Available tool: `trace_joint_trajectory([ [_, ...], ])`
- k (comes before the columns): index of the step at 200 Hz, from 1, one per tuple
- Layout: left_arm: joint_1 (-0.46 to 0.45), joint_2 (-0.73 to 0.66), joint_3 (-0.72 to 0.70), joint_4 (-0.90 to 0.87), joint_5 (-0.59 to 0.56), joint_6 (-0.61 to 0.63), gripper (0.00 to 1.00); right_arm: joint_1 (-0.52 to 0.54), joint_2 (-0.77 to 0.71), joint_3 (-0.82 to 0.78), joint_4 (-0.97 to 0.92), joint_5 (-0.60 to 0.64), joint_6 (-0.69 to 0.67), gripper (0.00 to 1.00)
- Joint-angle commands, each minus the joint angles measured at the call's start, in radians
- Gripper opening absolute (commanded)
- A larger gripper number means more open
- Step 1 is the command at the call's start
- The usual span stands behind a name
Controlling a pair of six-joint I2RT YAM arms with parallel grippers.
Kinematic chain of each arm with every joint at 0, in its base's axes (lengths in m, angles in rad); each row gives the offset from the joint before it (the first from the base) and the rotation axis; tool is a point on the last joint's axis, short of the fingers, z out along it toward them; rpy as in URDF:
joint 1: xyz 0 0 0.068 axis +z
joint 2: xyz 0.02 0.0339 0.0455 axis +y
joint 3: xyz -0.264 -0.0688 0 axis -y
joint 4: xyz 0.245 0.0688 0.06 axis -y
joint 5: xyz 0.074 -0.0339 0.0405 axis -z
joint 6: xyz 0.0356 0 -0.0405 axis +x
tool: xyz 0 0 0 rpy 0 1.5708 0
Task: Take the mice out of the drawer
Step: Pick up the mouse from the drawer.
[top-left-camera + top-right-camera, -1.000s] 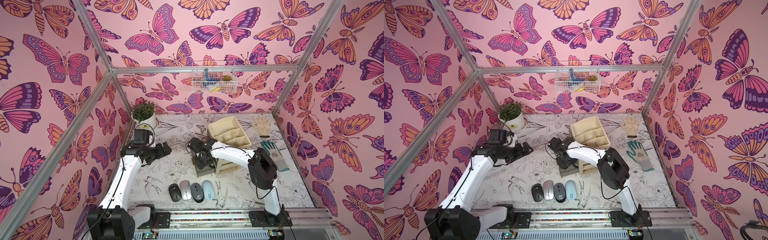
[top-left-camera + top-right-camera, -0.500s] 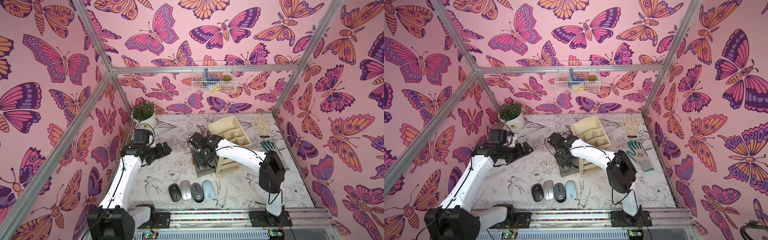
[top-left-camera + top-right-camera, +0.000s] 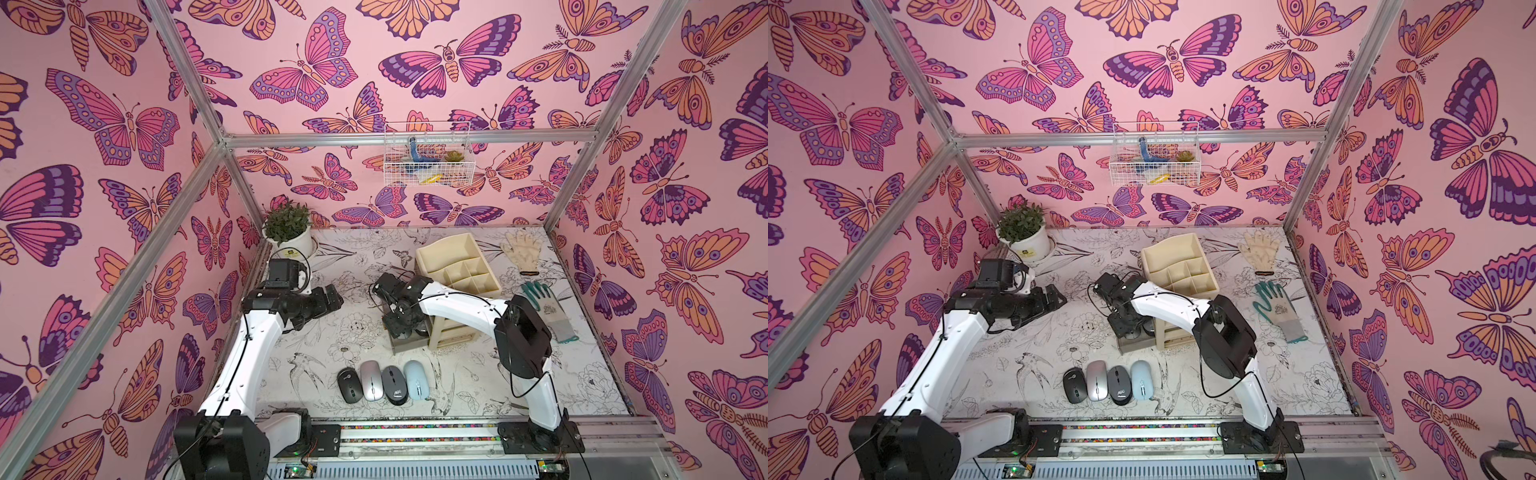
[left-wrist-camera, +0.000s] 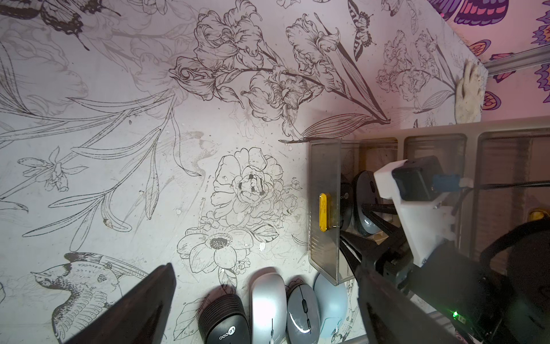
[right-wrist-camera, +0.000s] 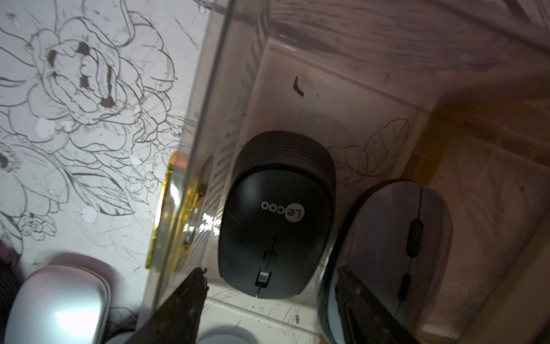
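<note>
A clear drawer (image 3: 409, 345) with a yellow handle (image 4: 323, 216) stands pulled out of the beige organiser. Two mice lie in it: a black one (image 5: 276, 214) and a dark grey one (image 5: 395, 244). My right gripper (image 5: 272, 277) hangs open over the drawer. Its tips straddle the black mouse's near end, and one finger (image 5: 357, 297) overlaps the grey mouse. Several more mice lie in a row near the table's front edge: black (image 3: 349, 384), silver (image 3: 372, 380), dark grey (image 3: 394, 384) and pale blue (image 3: 416, 379). My left gripper (image 3: 328, 297) hovers open and empty to the left.
The beige organiser (image 3: 446, 242) stands behind the drawer. A cream glove (image 3: 519, 249) and a green-and-grey glove (image 3: 544, 307) lie to the right. A potted plant (image 3: 289, 232) fills the back left corner. A wire basket (image 3: 428, 160) hangs on the back wall.
My right arm's jaws have opened wider above the drawer. The left arm has stayed still.
</note>
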Motion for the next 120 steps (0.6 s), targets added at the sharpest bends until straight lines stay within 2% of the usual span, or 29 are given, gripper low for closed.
trace_joint_trajectory([
  [1, 0.002, 0.013, -0.009, 0.007, 0.01, 0.001, 1.0, -0.011, 0.001, -0.014, 0.036, -0.044, -0.014, 0.73],
  [48, -0.003, 0.018, -0.014, 0.007, 0.005, 0.003, 1.0, -0.011, 0.068, -0.033, 0.132, -0.027, -0.102, 0.79],
  [90, -0.003, 0.023, -0.011, 0.006, 0.002, 0.0, 1.0, -0.009, 0.074, -0.098, 0.184, 0.109, -0.165, 0.79],
  [120, -0.007, 0.036, -0.001, 0.007, 0.007, -0.005, 1.0, -0.01, 0.065, -0.124, 0.186, 0.135, -0.197, 0.78],
])
